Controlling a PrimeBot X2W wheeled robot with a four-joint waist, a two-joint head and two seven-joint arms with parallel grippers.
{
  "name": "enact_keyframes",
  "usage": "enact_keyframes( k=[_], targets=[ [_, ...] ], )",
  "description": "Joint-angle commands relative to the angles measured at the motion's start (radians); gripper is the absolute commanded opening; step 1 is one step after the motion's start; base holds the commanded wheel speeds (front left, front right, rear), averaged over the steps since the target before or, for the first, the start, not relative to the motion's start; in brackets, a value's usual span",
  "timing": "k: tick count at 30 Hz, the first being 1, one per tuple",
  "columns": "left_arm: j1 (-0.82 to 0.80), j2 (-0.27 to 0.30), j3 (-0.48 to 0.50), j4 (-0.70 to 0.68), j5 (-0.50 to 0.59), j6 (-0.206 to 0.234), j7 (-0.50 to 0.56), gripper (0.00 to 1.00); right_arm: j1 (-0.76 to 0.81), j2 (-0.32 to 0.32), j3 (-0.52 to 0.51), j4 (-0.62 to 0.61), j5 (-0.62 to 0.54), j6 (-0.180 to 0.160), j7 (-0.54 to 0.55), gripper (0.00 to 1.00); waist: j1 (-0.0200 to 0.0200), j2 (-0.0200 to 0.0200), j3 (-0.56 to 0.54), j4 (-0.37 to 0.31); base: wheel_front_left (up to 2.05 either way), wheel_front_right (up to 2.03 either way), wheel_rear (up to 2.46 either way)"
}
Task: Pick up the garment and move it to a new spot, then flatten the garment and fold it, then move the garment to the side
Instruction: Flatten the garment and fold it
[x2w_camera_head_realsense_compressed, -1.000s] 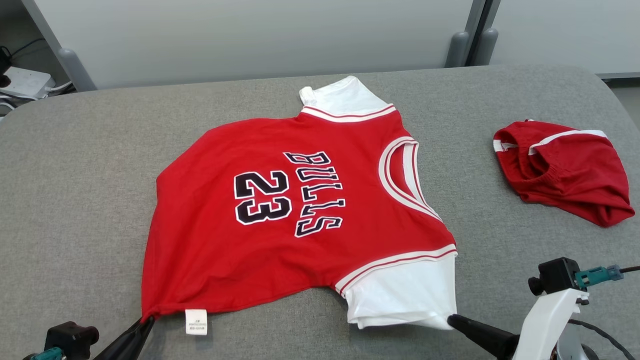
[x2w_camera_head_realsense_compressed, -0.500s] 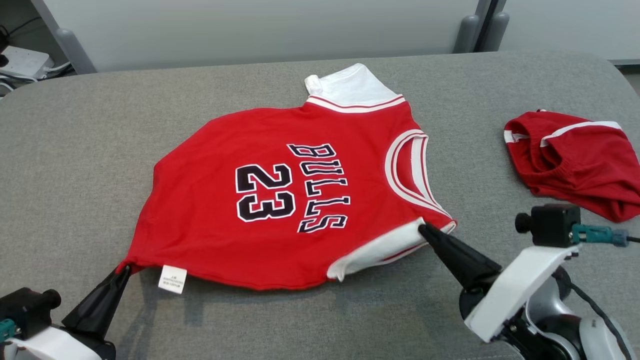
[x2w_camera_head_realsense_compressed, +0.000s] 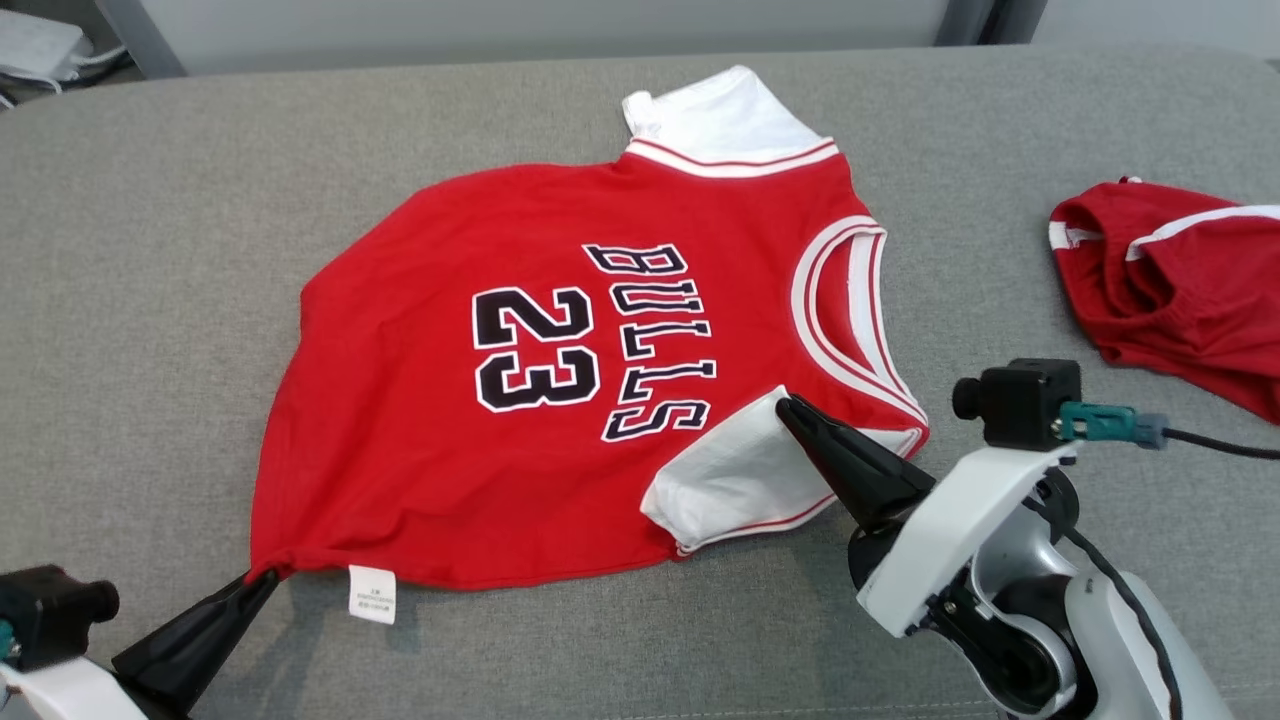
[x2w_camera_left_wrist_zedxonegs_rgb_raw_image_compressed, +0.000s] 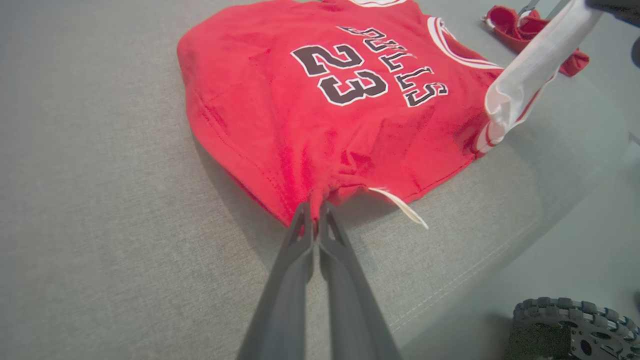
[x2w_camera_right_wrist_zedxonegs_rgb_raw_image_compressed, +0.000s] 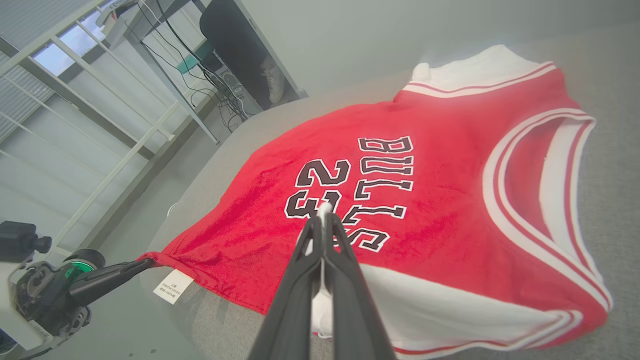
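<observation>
The garment is a red jersey with white sleeves and black "BULLS 23" lettering, lying face up on the grey table. My left gripper is shut on the jersey's near-left hem corner, beside a white label. My right gripper is shut on the near white sleeve, lifted and carried over the red body. In the right wrist view the closed fingers pinch white cloth above the lettering. The far sleeve lies flat.
A second red garment with white trim lies bunched at the table's right. Bare grey cloth spreads to the left and along the near edge. A wheel shows low in the left wrist view. Railings and cables stand beyond the table.
My right gripper has carried the white sleeve up and left, folding it onto the red body. The left gripper keeps hold of the hem corner. The camera has tilted down.
</observation>
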Motion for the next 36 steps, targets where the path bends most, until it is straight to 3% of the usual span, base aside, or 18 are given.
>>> enact_keyframes(
  k=[1,5,8,10,12,14,16,18,25,29,36],
  targets=[
    [-0.085,0.067,0.023,-0.022,-0.026,0.000,0.010,0.00,-0.045,0.003,0.016,-0.013,-0.022,0.004,0.008,0.00,0.0000,0.0000,0.042,-0.001,0.00,0.00,0.00],
    [-0.242,0.145,-0.116,-0.061,-0.137,0.000,0.145,0.00,-0.173,0.003,0.039,0.097,-0.036,0.004,0.038,0.00,0.0000,0.0000,0.138,-0.008,0.00,0.00,0.00],
    [-0.451,0.178,-0.172,-0.055,-0.209,0.000,0.257,0.00,-0.395,0.003,0.011,0.238,-0.019,0.004,-0.028,0.00,0.0000,0.0000,0.214,-0.016,0.00,0.00,0.00],
    [-0.645,0.186,-0.125,0.037,-0.177,0.000,0.214,0.00,-0.595,0.003,-0.042,0.348,-0.031,0.004,-0.189,0.00,0.0000,0.0000,0.251,-0.026,0.00,0.00,0.00],
    [-0.852,0.173,-0.047,0.152,-0.082,0.000,0.041,0.00,-0.797,0.003,-0.082,0.461,-0.040,0.004,-0.389,0.00,0.0000,0.0000,0.265,-0.043,0.00,0.00,0.00],
    [-1.016,0.141,0.019,0.235,-0.040,0.000,-0.049,0.00,-0.962,0.003,-0.103,0.568,-0.018,0.004,-0.566,0.00,0.0000,0.0000,0.262,-0.061,0.00,0.00,0.00],
    [-1.124,0.103,0.049,0.264,-0.012,0.000,-0.063,0.00,-1.089,0.003,-0.100,0.661,-0.003,0.004,-0.664,0.00,0.0000,0.0000,0.251,-0.075,0.00,0.00,0.00],
    [-1.181,0.083,0.056,0.235,0.021,0.000,-0.064,0.00,-1.179,0.003,-0.046,0.746,0.071,0.004,-0.691,0.00,0.0000,0.0000,0.248,-0.097,0.00,0.00,0.00],
    [-1.000,0.159,0.011,0.230,-0.024,0.000,-0.065,0.00,-1.101,0.003,0.114,0.781,0.162,0.004,-0.682,0.00,0.0000,0.0000,0.303,-0.139,0.00,0.00,0.00],
    [-0.841,0.137,0.061,0.269,-0.074,0.000,-0.065,0.00,-0.967,0.003,0.175,0.735,0.175,0.004,-0.648,0.00,0.0000,0.0000,0.327,-0.133,0.00,0.00,0.00],
    [-0.605,0.064,0.154,0.257,-0.012,0.000,-0.065,0.00,-0.756,0.003,0.183,0.624,0.156,0.004,-0.545,0.00,0.0000,0.0000,0.313,-0.118,0.00,0.00,0.00]
  ],
)
